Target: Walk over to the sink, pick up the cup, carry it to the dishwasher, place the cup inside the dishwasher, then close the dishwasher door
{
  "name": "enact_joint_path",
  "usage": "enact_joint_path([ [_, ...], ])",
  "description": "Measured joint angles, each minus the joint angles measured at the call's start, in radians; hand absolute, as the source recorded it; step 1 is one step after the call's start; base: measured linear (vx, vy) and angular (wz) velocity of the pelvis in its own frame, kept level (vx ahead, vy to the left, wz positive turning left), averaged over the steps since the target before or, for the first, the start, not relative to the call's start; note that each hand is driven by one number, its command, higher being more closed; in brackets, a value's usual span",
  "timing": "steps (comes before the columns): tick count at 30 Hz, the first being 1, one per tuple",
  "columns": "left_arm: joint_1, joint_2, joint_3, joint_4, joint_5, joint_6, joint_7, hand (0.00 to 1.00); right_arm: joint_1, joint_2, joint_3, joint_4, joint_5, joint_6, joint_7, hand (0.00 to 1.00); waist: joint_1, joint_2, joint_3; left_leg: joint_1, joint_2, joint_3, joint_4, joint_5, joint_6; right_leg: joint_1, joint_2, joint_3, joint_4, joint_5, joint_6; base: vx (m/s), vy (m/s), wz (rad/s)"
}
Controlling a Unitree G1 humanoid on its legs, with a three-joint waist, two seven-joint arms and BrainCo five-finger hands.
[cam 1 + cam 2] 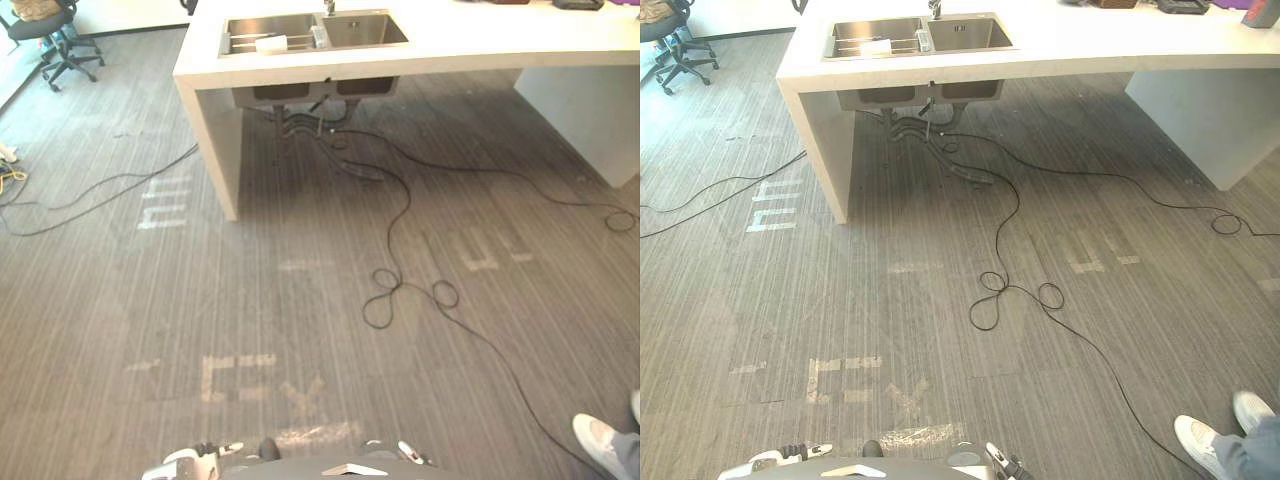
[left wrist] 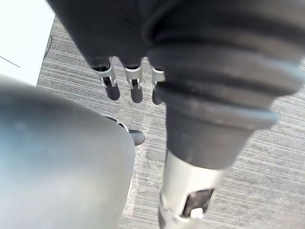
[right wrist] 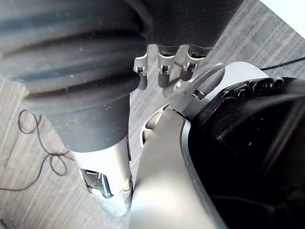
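The steel double sink (image 1: 362, 30) is set in a white counter (image 1: 470, 45) several steps ahead of me. A white object (image 1: 270, 43) lies in its left basin. A small pale thing (image 1: 924, 40) stands by the divider between the basins, and from here I cannot tell which of the two is the cup. My left hand (image 2: 134, 83) hangs at my side with relaxed, straight fingers and holds nothing. My right hand (image 3: 164, 67) hangs the same way, empty.
Black cables (image 1: 400, 290) loop over the grey floor between me and the counter. The counter's white leg (image 1: 215, 150) stands at the left. An office chair (image 1: 50, 40) is far left. A person's white shoes (image 1: 1200, 440) are at the lower right.
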Motion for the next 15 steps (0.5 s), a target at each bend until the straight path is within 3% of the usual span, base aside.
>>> enact_joint_path([
  [1, -0.005, -0.002, -0.006, 0.001, -0.01, -0.002, 0.004, 0.0, -0.012, -0.004, -0.002, -0.002, 0.014, 0.0, 0.0, 0.0, -0.006, 0.004, 0.005, 0.001, -0.007, 0.0, 0.009, -0.013, 0.008, -0.056, -0.03, 0.008, 0.131, -0.011, -0.014, 0.13, 0.109, 0.08],
  [3, -0.022, 0.001, -0.019, 0.008, -0.016, -0.025, 0.032, 0.0, -0.036, -0.006, -0.016, -0.03, 0.013, 0.001, 0.001, 0.0, -0.018, -0.002, 0.038, -0.004, -0.012, -0.007, 0.089, -0.07, 0.021, -0.15, -0.09, 0.05, 0.375, 0.016, -0.09, 0.1, 0.097, 0.07],
  [4, -0.043, 0.006, -0.043, 0.008, -0.021, -0.048, 0.066, 0.0, -0.048, -0.013, -0.013, -0.042, 0.012, 0.0, 0.005, 0.0, -0.022, -0.013, 0.062, -0.005, -0.014, -0.023, 0.159, -0.114, 0.04, -0.236, -0.123, 0.101, 0.562, 0.098, -0.159, 0.1, 0.096, 0.23],
  [5, -0.06, 0.009, -0.072, 0.009, -0.05, -0.072, 0.085, 0.0, -0.054, -0.022, -0.006, -0.043, 0.016, -0.005, 0.01, 0.0, -0.031, -0.003, 0.08, -0.009, -0.001, -0.051, 0.228, -0.159, 0.046, -0.32, -0.109, 0.166, 0.684, 0.09, -0.136, 0.15, 0.096, 0.39],
  [6, -0.074, 0.007, -0.088, 0.008, -0.073, -0.083, 0.087, 0.0, -0.059, -0.027, -0.002, -0.042, 0.019, -0.004, 0.009, 0.0, -0.036, 0.003, 0.082, -0.014, 0.013, -0.067, 0.254, -0.178, 0.046, -0.344, -0.086, 0.17, 0.699, 0.042, -0.117, 0.2, 0.028, 0.68],
  [7, -0.11, 0.005, -0.106, 0.007, -0.107, -0.099, 0.087, 0.0, -0.06, -0.03, 0.024, -0.042, 0.039, -0.002, 0.009, 0.0, -0.043, 0.004, 0.092, -0.015, 0.031, -0.101, 0.276, -0.195, 0.043, -0.378, -0.041, 0.158, 0.671, -0.014, -0.109, 0.2, -0.016, 0.76],
  [8, -0.143, 0.003, -0.12, 0.004, -0.122, -0.112, 0.086, 0.0, -0.06, -0.027, 0.03, -0.042, 0.05, -0.002, 0.009, 0.0, -0.044, -0.006, 0.106, -0.005, 0.034, -0.124, 0.272, -0.195, 0.041, -0.396, -0.009, 0.149, 0.611, -0.032, -0.114, 0.25, -0.057, 0.92],
  [10, -0.199, -0.013, -0.128, -0.016, -0.136, -0.149, 0.087, 0.0, -0.05, -0.022, 0.041, -0.043, 0.08, -0.005, 0.009, 0.0, -0.051, -0.022, 0.125, 0.003, 0.038, -0.175, 0.272, -0.195, 0.027, -0.424, 0.043, 0.128, 0.405, -0.021, -0.107, 0.34, -0.142, 0.9],
  [12, -0.223, -0.037, -0.155, -0.061, -0.138, -0.194, 0.087, 0.0, -0.036, -0.012, 0.043, -0.043, 0.125, -0.01, 0.011, 0.0, -0.059, -0.031, 0.139, 0.015, 0.045, -0.208, 0.272, -0.211, 0.001, -0.418, 0.096, 0.128, 0.078, 0.067, -0.084, 0.39, -0.189, 0.81],
  [14, -0.218, -0.044, -0.157, -0.095, -0.155, -0.215, 0.088, 0.0, 0.004, 0.016, 0.042, -0.07, 0.152, -0.025, 0.011, 0.0, -0.065, -0.068, 0.15, 0.07, 0.033, -0.213, 0.276, -0.272, -0.048, -0.353, 0.089, 0.141, -0.091, 0.165, -0.046, 0.43, -0.269, 0.78],
  [15, -0.218, -0.057, -0.157, -0.098, -0.155, -0.215, 0.09, 0.0, 0.005, 0.021, 0.039, -0.09, 0.157, -0.026, 0.01, 0.0, -0.066, -0.034, 0.16, 0.094, 0.058, -0.222, 0.285, -0.307, -0.053, -0.365, 0.1, 0.133, -0.011, 0.2, -0.043, 0.34, -0.24, 0.52],
])
